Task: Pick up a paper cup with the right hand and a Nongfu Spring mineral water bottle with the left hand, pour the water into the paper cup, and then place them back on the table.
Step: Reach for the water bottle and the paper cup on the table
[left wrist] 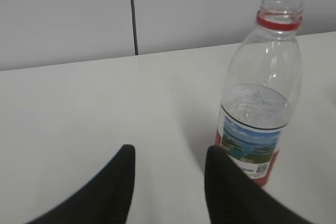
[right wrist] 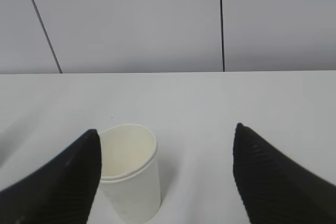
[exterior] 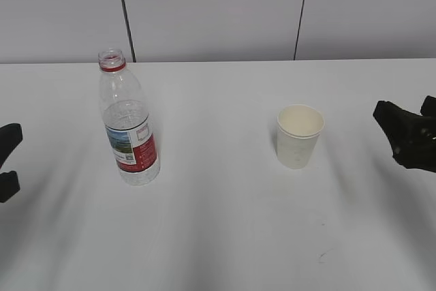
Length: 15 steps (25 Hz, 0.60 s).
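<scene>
Water fills roughly the lower half of the Nongfu Spring mineral water bottle (exterior: pixel 129 124), which stands upright and uncapped on the left part of the white table (exterior: pixel 225 236), its red neck ring just below the open mouth and its red-and-white landscape label facing the front. Off to its right, well apart from it, the paper cup (exterior: pixel 300 136) stands upright on the same table, mouth up, its cream inside showing; whether anything is in it cannot be told.

At the left edge of the exterior view the left pincer (exterior: pixel 5 161) hangs apart from the bottle, touching nothing. Its wrist view shows the two dark fingers spread with bare table between them and the bottle (left wrist: pixel 260 103) just beyond the right-hand finger (left wrist: pixel 231 192), outside the gap.

At the right edge the right pincer (exterior: pixel 409 134) sits apart from the cup, holding nothing. From its wrist view the fingers stand wide apart, and the cup (right wrist: pixel 130 174) rises beside the left-hand finger (right wrist: pixel 63 187), inside the gap but toward that side.

A small dark scuff (exterior: pixel 321 257) marks the table near the front.
</scene>
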Available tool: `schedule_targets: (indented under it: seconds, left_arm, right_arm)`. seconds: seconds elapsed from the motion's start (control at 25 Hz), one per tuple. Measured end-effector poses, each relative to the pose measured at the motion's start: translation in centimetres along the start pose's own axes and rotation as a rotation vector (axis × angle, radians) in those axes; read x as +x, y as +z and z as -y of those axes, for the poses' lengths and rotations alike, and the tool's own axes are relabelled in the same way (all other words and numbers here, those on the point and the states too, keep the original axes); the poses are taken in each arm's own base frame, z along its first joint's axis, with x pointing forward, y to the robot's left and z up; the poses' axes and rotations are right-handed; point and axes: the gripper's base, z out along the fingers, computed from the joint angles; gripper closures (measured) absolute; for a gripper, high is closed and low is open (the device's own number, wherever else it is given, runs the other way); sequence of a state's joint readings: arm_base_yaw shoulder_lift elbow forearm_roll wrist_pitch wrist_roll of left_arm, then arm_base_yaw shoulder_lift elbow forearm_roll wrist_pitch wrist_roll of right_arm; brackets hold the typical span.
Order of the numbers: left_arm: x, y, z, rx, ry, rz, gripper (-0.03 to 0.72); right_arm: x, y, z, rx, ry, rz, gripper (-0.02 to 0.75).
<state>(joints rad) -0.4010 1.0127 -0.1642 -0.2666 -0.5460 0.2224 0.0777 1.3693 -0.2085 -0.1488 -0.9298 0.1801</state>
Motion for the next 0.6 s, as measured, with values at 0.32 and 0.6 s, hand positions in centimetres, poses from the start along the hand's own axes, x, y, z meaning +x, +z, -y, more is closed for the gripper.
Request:
schedule_targets:
  seconds: [0.32, 0.6]
  left_arm:
    - [1.7, 3.1, 1.6, 0.129, 0.024, 0.039, 0.412]
    - [3.2, 4.2, 2.7, 0.237, 0.064, 0.028, 0.412]
  right_arm:
    - [1.5, 1.2, 0.0, -0.034, 0.005, -0.001, 0.160]
    - [2.4, 1.0, -0.3, -0.065, 0.005, -0.004, 0.160]
